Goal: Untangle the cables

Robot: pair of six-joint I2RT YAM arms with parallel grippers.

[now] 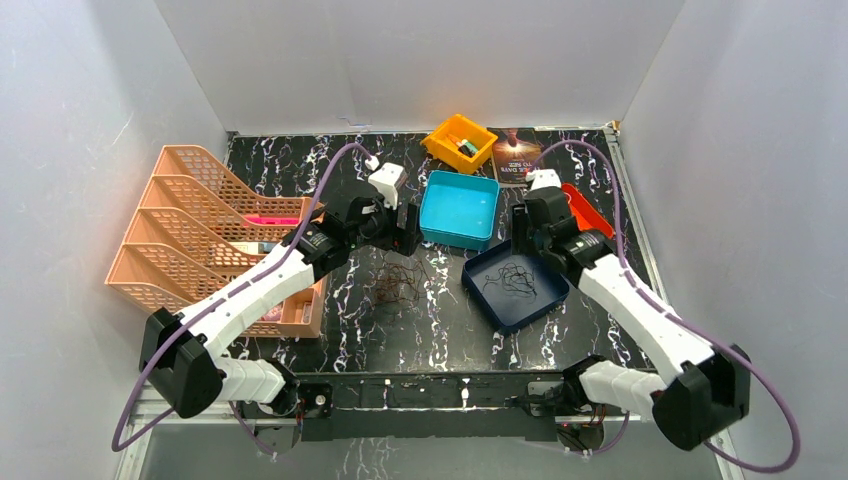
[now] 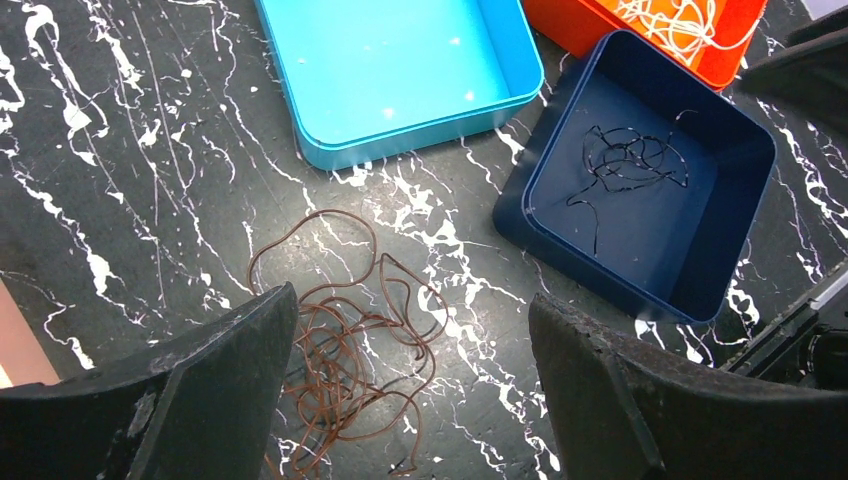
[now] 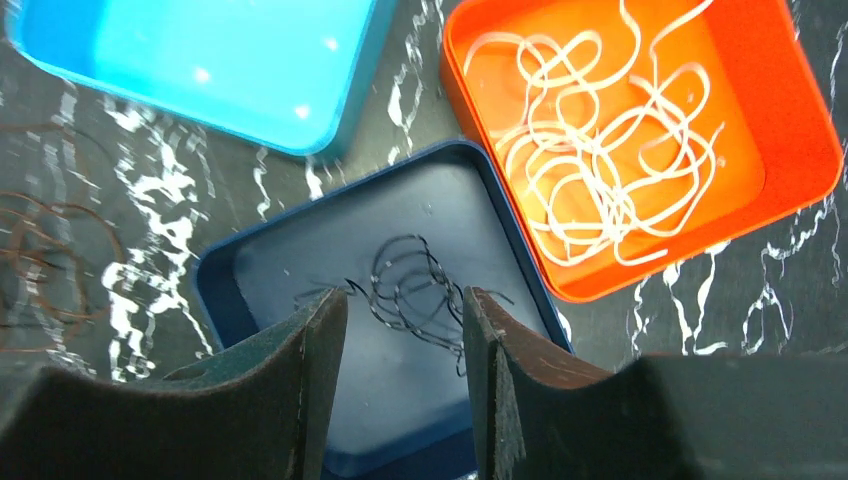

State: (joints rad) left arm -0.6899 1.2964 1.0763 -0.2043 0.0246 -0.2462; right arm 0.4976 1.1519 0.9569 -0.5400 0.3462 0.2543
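Top view first: the left gripper [image 1: 403,236] hung spread wide just above the brown cable [image 1: 400,281], a loose loopy heap on the black table [image 1: 450,340]. The right gripper [image 1: 521,243] hovered at the far edge of the navy tray [image 1: 540,302], with the black cable [image 1: 514,279] lying inside it.

Over to the left wrist: the jaws gaped and gripped nothing, and the brown loops lay on the table below and between them. The teal tray [image 2: 420,135] beyond showed no cord in it.

Right wrist now: the jaws stood parted with nothing pinched, and the black cord lay loose on the navy floor beneath. The white cable [image 3: 590,150] curled alone in the orange-red tray [image 3: 815,110].

So, by my reckoning, two cords were sorted out. The brown one was not yet binned, and the teal tray looked the likely home for it.

The surface was black with white marbling, boxed in by plain pale walls. A peach file rack [image 1: 200,230] stood on the left and a yellow bin [image 1: 445,135] at the back.
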